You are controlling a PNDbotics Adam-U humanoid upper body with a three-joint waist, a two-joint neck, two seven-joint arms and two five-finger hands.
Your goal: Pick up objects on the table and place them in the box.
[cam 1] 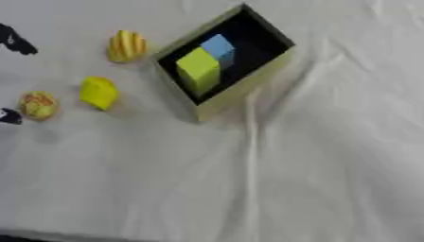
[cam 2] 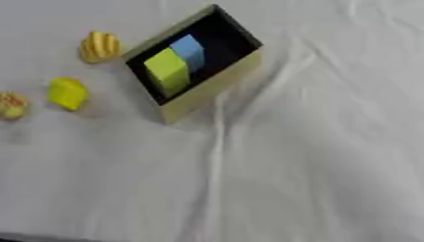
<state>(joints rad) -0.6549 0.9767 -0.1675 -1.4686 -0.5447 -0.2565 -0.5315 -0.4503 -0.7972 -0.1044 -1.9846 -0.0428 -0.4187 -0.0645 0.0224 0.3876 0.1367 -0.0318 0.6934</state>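
Only dark bits of the left hand [cam 1: 15, 41] show at the left edge — its fingers' state I cannot tell — near a speckled ball [cam 1: 38, 104]; the box [cam 1: 248, 85] holds two blocks.

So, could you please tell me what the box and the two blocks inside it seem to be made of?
The box looks like matte cardboard: thin flat pale walls, dark inside. The yellow-green block and blue block look like foam or painted wood: sharp edges, flat even colour, no shine.
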